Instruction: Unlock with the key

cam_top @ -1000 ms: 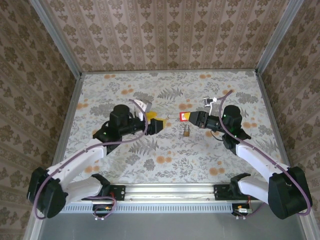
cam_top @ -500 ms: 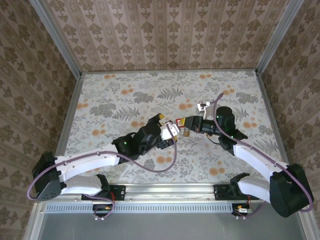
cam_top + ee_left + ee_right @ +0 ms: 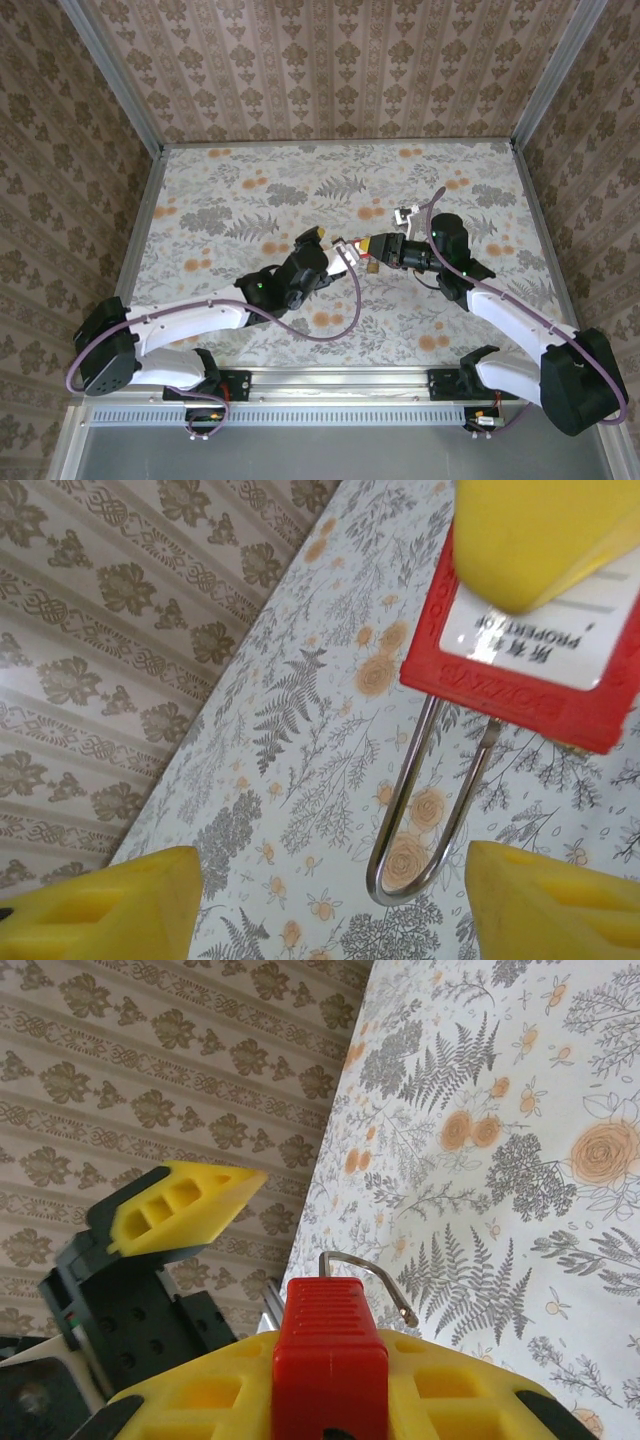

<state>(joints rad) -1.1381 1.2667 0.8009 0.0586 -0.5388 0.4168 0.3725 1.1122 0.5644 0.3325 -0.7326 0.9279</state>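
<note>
Left wrist view puts the red padlock (image 3: 500, 692) straight ahead of me, white label facing me. Its silvery shackle (image 3: 406, 795) reaches down between the two yellow fingers of my left pincer (image 3: 330, 885). Those fingers stand wide apart, one on either side of the loop, touching nothing and holding nothing.

My right pincer (image 3: 330, 1380) is clamped on the padlock's ribbed red body and carries it clear of the flowered table (image 3: 300, 740), shackle end toward my left arm. One leg of the shackle looks free at its tip in the right wrist view, but I cannot say for sure that the lock is open.

From above, I judge the small brass-coloured piece lying on the table just beside the two pincers to be another padlock, though it is too small to be certain.

I read this as the steadying step. Next my left fingers should pinch the shackle squarely, so one pincer can fetch the key and meet the keyhole without the lock twisting.
</note>
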